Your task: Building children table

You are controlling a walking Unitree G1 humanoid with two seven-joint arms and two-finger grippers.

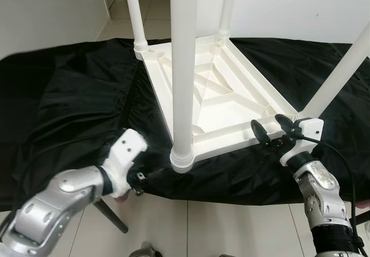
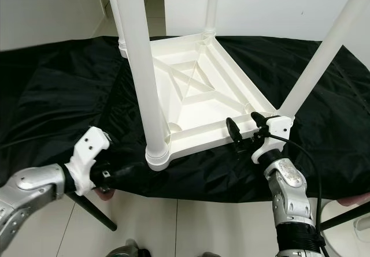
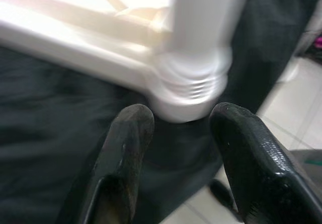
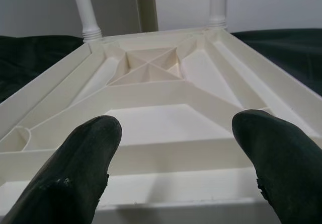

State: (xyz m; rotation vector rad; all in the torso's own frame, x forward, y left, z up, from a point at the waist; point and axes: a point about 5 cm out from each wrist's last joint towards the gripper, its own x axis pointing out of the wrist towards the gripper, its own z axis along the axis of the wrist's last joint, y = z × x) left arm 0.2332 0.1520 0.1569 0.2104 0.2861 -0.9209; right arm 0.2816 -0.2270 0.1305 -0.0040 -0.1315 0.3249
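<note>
White plastic table [image 1: 214,89] lies upside down on black cloth [image 1: 69,101] over worktop, underside ribs up, four legs screwed in & pointing up. Near-left leg [image 1: 184,66] stands in its corner socket [image 3: 188,90]. Left pincer [image 3: 183,148] low at worktop front edge, just short of that socket, fingers wide, holding nothing. Right pincer [image 1: 270,127] at table's near rim by near-right leg [image 1: 341,72], fingers wide apart, nothing held. Tiled floor [image 1: 231,228] below.
</note>
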